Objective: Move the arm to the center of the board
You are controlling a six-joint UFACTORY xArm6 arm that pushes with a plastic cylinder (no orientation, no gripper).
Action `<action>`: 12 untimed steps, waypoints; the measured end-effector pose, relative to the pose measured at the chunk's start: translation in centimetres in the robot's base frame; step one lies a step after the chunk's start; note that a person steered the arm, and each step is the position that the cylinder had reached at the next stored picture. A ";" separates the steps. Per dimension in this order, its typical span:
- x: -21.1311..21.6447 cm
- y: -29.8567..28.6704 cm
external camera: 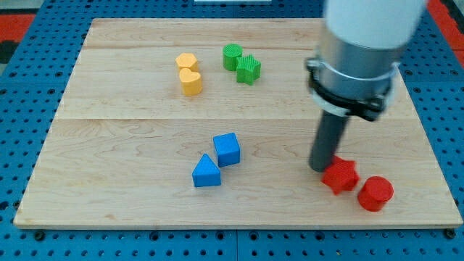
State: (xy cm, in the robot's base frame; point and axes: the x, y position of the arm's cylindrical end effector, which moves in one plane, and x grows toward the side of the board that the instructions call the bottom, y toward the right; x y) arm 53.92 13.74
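Wooden board [130,130] centre lies bare behind the blue cube [227,148], while my tip [320,168] (a plain rod, no pincer to part or close) rests just left of the red star block [340,175], so a leftward, slightly upward slide seems needed.

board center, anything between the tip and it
Nothing visible blocks it. My tip sits just left of the red star block; the blue cube lies below a straight path to the board center.

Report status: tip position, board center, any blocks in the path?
My tip at view's right, touching the red star block. Board center not yet reached. Blue cube sits near center.
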 end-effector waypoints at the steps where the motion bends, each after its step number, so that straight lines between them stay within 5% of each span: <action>1: 0.1 1.0; 2: -1.7 -2.0; 3: -6.2 1.2; 7: -8.2 5.4; 11: -12.0 -12.3; 12: -12.0 -12.4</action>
